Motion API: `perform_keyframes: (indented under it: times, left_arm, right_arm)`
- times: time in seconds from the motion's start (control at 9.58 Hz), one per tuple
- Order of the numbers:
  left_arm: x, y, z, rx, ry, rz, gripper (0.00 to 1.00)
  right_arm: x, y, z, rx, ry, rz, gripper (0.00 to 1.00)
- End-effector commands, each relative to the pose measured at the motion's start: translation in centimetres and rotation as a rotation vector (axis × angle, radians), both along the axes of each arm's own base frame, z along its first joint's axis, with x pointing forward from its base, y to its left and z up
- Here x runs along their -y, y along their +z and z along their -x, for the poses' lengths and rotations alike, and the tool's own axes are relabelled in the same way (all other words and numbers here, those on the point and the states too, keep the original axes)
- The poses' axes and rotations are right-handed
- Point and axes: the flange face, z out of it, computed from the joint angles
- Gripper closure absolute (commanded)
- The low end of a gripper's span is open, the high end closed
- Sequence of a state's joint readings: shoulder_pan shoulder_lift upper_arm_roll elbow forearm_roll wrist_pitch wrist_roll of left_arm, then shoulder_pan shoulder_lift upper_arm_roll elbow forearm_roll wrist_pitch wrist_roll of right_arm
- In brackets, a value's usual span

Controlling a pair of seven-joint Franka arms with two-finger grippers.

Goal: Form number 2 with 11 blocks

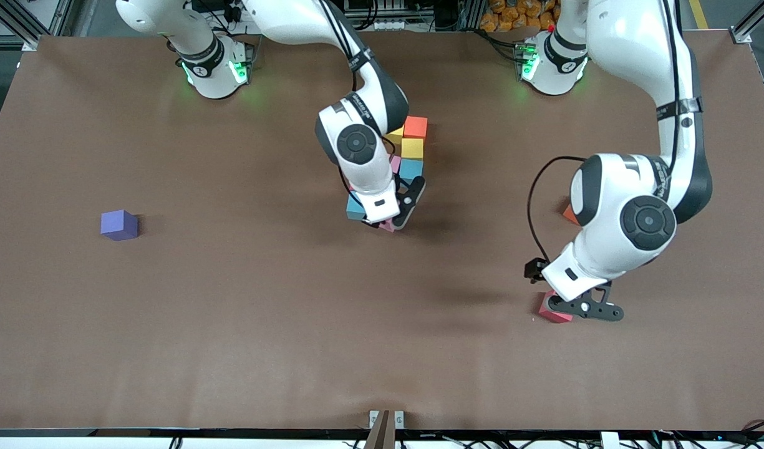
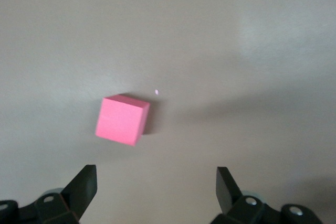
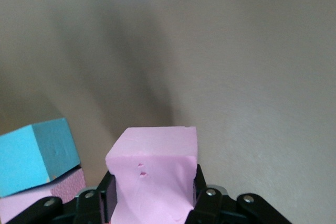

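Brown table (image 1: 169, 324) is mostly bare, with the half-built 2 in the middle: red-orange cube (image 1: 415, 127), yellow cube (image 1: 411, 148), light blue cubes (image 1: 411, 168) running toward the camera. Right gripper (image 1: 395, 219) sits at the near end of that column, clamped on a pink cube (image 3: 155, 174). If it comes down crooked it could shove the blue cube (image 3: 37, 153) beside it. Left gripper (image 1: 586, 309), fingers wide apart, hovers over a red cube (image 2: 122, 120) toward the left arm's end; that one sits skewed, so it might twist when pinched. A purple cube (image 1: 119, 224) sits alone.
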State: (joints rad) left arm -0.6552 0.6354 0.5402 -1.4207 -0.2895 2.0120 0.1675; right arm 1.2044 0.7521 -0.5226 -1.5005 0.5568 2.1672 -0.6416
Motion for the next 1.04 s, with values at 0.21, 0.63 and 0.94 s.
perform_keyframes:
  times: [0.21, 0.63, 0.94]
  left_arm:
    - [-5.1, -5.5, -2.6, 0.026, -0.181, -0.05, 0.0]
    - [-6.6, -8.7, -2.8, 0.02, -0.247, -0.039, 0.0]
    - [-6.7, -11.5, -2.0, 0.007, -0.198, 0.042, 0.0]
  right_arm:
    - [-2.6, -1.1, 2.4, 0.032, 0.2, 0.074, 0.73]
    - [-2.4, -2.0, 3.0, 0.038, 0.293, 0.116, 0.74]
    - [-1.6, -3.0, 3.1, 0.024, 0.314, 0.133, 0.74]
